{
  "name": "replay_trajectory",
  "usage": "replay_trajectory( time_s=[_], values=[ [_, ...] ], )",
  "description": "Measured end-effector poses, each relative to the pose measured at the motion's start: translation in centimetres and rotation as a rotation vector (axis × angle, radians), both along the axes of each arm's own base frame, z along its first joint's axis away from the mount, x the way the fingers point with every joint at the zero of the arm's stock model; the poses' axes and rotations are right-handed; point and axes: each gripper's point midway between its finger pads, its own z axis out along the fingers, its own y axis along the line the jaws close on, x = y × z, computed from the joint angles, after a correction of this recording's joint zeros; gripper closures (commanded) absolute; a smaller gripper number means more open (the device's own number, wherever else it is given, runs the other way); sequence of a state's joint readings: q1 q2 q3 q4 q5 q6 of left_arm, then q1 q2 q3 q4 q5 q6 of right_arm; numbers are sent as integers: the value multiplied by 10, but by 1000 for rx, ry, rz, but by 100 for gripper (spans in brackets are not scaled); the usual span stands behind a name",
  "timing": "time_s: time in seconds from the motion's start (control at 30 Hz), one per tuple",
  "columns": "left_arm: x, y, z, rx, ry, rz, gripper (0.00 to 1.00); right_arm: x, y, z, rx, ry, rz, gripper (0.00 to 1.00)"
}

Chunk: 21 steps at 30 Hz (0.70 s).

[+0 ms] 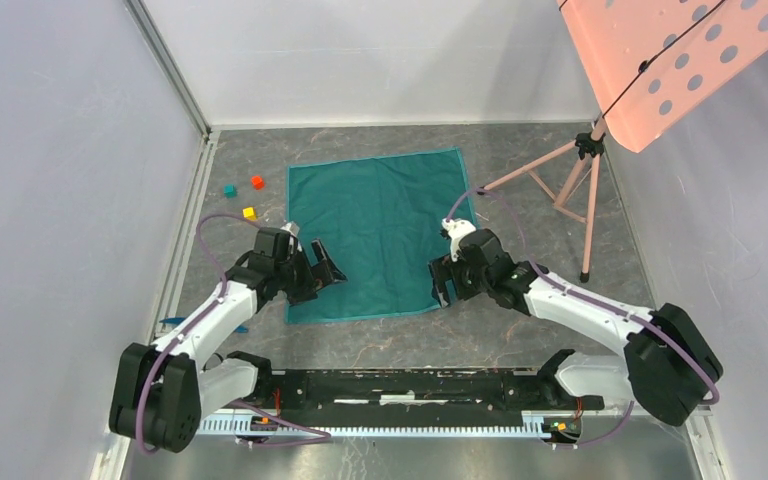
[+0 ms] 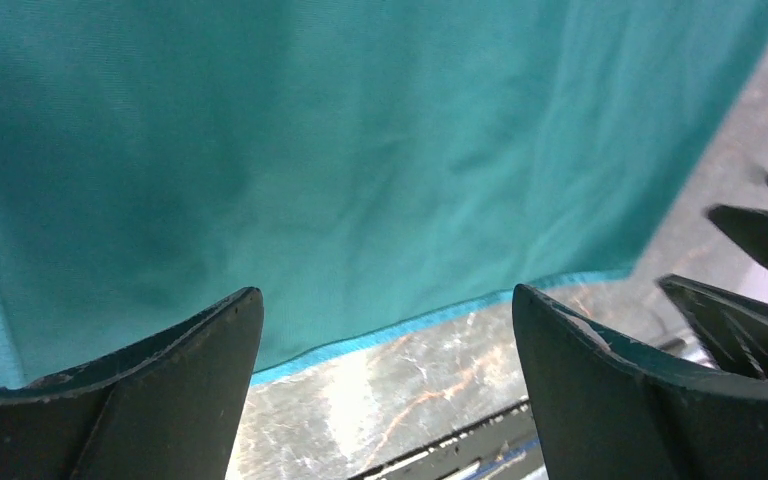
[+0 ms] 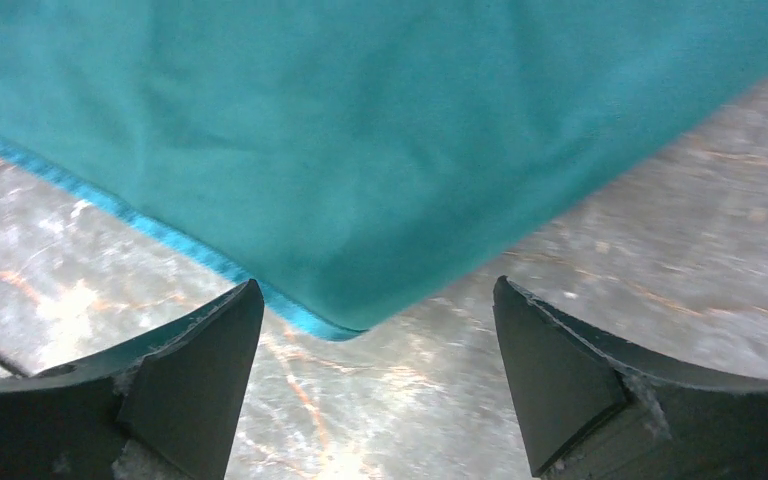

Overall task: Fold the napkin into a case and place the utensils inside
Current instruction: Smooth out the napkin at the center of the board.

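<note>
The teal-green napkin (image 1: 380, 235) lies spread flat in the middle of the table, not folded into a case. My left gripper (image 1: 322, 270) is open and empty at the napkin's near left corner. In the left wrist view the gripper (image 2: 385, 292) hovers over the near hem of the napkin (image 2: 360, 150). My right gripper (image 1: 441, 285) is open and empty at the near right corner. In the right wrist view the gripper (image 3: 375, 284) straddles that corner of the napkin (image 3: 360, 150). A slim blue utensil (image 1: 172, 322) lies partly hidden under the left arm. The gold spoon is out of view.
Small teal (image 1: 229, 190), red (image 1: 257, 182) and yellow (image 1: 249, 212) cubes lie left of the napkin. A pink tripod stand (image 1: 570, 185) with a perforated pink panel (image 1: 660, 60) stands at the back right. Grey walls enclose the marbled table (image 1: 520, 330).
</note>
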<state>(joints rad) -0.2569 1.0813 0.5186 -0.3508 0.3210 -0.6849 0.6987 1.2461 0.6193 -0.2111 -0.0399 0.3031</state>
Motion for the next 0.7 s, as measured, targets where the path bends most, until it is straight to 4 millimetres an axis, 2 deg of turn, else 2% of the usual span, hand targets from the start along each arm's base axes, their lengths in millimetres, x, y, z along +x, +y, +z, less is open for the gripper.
replay_trajectory(
  time_s=[0.17, 0.3, 0.37, 0.5, 0.57, 0.7],
  values=[
    [2, 9, -19, 65, 62, 33, 0, 23, -43, 2, -79, -39, -159, 3],
    [-1, 10, -27, 78, 102, 33, 0, 42, -77, -2, -44, -24, -291, 2],
    [2, 13, -27, 94, 95, 45, 0, 46, -84, -6, -2, -10, -318, 3],
    [4, 23, -29, 138, 93, 81, 0, 43, -79, -24, 44, 56, -287, 6],
    [2, 29, -28, 162, 91, 100, 0, 43, -74, -30, 53, 71, -264, 11],
    [2, 42, -20, 207, 60, 144, 0, 50, -62, -29, 103, 58, -226, 25]
  ],
)
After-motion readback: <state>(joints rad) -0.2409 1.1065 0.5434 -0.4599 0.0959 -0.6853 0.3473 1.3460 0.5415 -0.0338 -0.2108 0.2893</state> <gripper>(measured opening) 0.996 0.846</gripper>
